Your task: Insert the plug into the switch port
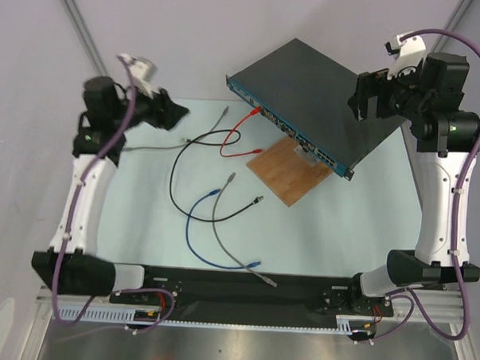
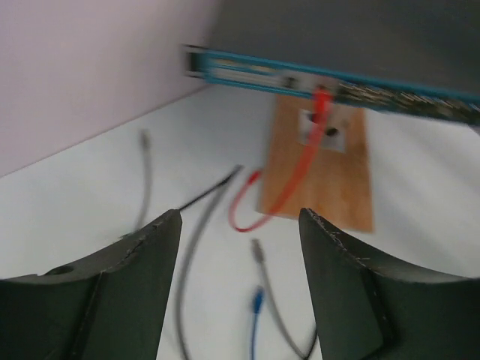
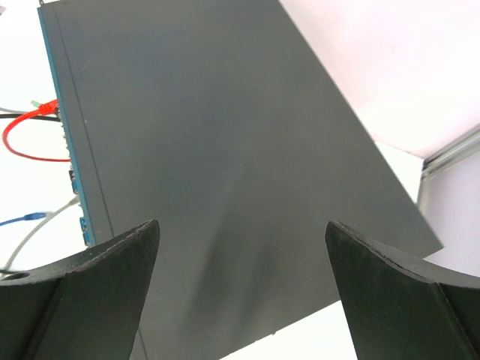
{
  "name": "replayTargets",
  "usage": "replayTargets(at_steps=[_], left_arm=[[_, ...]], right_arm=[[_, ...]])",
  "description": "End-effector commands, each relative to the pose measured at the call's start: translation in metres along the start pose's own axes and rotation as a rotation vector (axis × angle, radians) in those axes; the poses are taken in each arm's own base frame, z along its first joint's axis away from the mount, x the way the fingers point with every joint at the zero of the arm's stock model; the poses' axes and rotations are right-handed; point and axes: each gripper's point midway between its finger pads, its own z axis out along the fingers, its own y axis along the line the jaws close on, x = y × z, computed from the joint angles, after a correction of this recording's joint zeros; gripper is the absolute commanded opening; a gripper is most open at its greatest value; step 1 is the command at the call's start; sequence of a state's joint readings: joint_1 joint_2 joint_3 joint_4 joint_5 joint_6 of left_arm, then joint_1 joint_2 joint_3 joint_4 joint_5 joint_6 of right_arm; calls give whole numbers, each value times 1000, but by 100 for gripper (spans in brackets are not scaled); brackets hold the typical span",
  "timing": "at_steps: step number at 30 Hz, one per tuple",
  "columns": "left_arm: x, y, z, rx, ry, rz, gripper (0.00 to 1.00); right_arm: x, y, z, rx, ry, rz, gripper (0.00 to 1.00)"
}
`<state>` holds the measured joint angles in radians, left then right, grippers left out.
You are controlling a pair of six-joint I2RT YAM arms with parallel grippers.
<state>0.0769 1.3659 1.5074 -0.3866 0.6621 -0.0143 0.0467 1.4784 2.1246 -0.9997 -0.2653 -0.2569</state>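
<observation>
While both grippers hang in the air with nothing in them, the switch (image 1: 307, 91) sits raised above the pale table (image 1: 325, 231), between the two. The left gripper (image 1: 176, 113) hovers well off the switch's left end, its jaws partly apart and nothing between them. In its wrist view the fingers (image 2: 150, 255) frame the blue front strip (image 2: 247, 73) from some way off. The right gripper (image 1: 361, 96) hangs over the switch's right rear part with its jaws spread wide. It grips nothing, and only the black lid shows below it.

Just in front of the strip lies a brown wooden board (image 1: 292, 173). Whether it only touches the switch's front edge or slips under it, I cannot tell. A red cable (image 1: 235, 141) has one end at a socket near the strip's left end; it loops out in front of the switch and ends near the board's left corner. Farther out from the switch's front lie loose cables, their ends apart from the strip. These are a black cable (image 1: 175, 173) in a wide curve, a blue cable (image 1: 192, 226) and a grey cable (image 1: 220, 227). A second grey cable (image 1: 202, 135) starts near the switch's left front corner and trails away from it.

Seen from above, the switch's long axis runs diagonally from upper left to lower right. Its socket strip faces lower left, towards the cables.
</observation>
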Motion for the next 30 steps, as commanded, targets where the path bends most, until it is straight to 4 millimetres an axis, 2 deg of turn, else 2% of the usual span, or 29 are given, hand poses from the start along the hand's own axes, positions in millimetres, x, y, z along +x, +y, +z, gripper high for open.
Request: replayTargets(at_steps=[1,2,3,4,5,6,7,8,9,11,14,15,19,26,30], left_arm=[[65,-66,9,141,138,138,69],[81,-97,14,204,165,181,69],[109,-108,15,218,213,201,69],[117,-118,14,225,218,245,69],[132,-141,19,259,238,282,70],[153,-147,22,256,282,290,70],[164,-156,26,252,311,282,70],[188,-170,36,271,377,286,69],[197,-177,40,283,407,276,68],[227,-185,54,287,482,251,66],[249,-184,70,278,530,265,62],[264,-181,79,279,572,290,60],[298,-180,93,295,686,347,52],[334,-198,96,371,765,371,50],[352,-196,97,356,814,356,50]], right_arm=[[-7,8,-14,-44,-37,55,100],[-8,13,-14,-81,-41,65,100],[-7,16,-15,-96,-40,76,100],[-8,21,-18,-121,-47,84,100],[-6,23,-17,-130,-41,89,100],[-3,15,-19,-109,-37,101,100],[-2,14,-21,-108,-38,103,100],[-1,14,-22,-106,-38,104,100],[1,14,-23,-108,-33,105,100],[2,13,-28,-102,-34,106,100],[1,12,-35,-90,-42,114,100],[0,11,-37,-83,-47,122,100],[-4,7,-46,-66,-68,152,100],[5,-1,-52,-30,-51,155,100],[8,-3,-54,-24,-45,154,100]])
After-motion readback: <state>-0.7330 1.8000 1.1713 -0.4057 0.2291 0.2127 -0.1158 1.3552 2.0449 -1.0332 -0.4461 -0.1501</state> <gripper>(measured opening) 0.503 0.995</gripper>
